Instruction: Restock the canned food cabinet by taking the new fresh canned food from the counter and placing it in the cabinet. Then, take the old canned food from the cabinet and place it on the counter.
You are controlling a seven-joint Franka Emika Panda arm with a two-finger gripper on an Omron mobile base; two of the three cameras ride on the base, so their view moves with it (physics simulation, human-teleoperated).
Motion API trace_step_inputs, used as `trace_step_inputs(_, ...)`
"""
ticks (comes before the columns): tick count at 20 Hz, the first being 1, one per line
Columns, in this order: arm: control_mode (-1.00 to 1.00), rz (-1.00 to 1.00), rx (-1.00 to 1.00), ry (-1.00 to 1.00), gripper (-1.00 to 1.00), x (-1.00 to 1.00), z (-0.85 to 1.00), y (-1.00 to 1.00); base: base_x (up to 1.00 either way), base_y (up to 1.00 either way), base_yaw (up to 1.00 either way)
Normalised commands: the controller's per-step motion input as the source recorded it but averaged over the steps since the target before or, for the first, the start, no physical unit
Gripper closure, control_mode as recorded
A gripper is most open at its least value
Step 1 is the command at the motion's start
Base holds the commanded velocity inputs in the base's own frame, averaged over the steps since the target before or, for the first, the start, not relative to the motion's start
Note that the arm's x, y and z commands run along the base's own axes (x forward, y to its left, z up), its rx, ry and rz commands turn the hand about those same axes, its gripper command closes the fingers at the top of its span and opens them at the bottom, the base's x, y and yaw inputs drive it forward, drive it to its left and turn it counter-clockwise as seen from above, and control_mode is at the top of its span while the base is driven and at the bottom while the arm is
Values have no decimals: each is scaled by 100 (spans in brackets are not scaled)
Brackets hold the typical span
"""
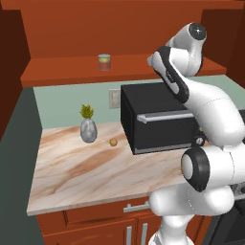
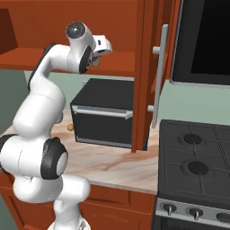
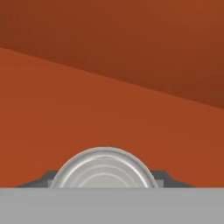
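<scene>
Overhead, the red-brown wall cabinet (image 1: 119,28) spans the wall, its open door (image 2: 143,76) with a long silver handle (image 2: 159,76) standing edge-on in the right base view. Below it lies the marble-patterned worktop (image 1: 81,177), beige-pink with brown veins, and on that a black toaster oven (image 1: 160,119) with a silver bar handle, pushed back toward the pale green wall. A black stove (image 2: 197,170) with round burners and knobs sits just beside the worktop's end, and a dark panel hangs above it.

My arm reaches up to shelf height, and my jaws (image 3: 105,186) are at the cabinet shelf (image 1: 72,67). Between my finger tips (image 3: 43,179) the hand view shows the round silver end of a can (image 3: 104,168), a tip close on either side of it, so I am gripping that can; its label is hidden from me, and I cannot read any writing on it.

Well to the left on the same shelf board stands the old can (image 1: 104,62), upright, grey-green on top with a red label; the lettering is too small to make out.

On the worktop, left of the oven, a small grey pot with a green plant (image 1: 88,127) stands, and near it a little brown round thing (image 1: 113,142).
</scene>
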Motion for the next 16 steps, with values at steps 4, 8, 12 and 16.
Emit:
trace_step_inputs(4,-100,-13,0,0,-100,73,-11,0,0,0,0)
trace_step_inputs(8,-100,-5,0,0,-100,29,-5,0,0,0,0)
trace_step_inputs(12,-100,0,0,0,-100,3,0,0,0,0,0)
trace_step_inputs(16,-100,0,0,0,-100,22,0,0,0,0,0)
